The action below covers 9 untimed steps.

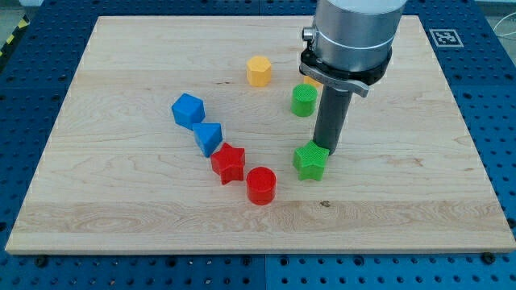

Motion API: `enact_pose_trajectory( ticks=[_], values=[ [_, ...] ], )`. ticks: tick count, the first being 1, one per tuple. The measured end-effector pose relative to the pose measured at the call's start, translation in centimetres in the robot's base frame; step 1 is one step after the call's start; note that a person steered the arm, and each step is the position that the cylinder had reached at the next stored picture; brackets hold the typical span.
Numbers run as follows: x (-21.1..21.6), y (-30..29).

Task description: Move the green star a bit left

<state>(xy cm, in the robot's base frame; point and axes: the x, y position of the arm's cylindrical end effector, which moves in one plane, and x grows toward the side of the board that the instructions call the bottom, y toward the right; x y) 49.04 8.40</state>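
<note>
The green star [310, 161] sat near the board's middle, right of the red round block [260, 185]. My tip [326, 150] touched its upper right edge (holding nothing). It looked light and hard; push its right side.

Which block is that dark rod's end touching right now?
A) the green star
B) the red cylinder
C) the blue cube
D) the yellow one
A: my tip sits against the upper right edge of the green star, while the other three blocks lie well apart from it.
</note>
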Motion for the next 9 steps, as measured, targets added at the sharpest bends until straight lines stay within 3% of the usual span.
enact_pose_trajectory(
  ticks=[3, 9],
  values=[
    [1.3, 4.2],
    [1.8, -0.2]
  ],
)
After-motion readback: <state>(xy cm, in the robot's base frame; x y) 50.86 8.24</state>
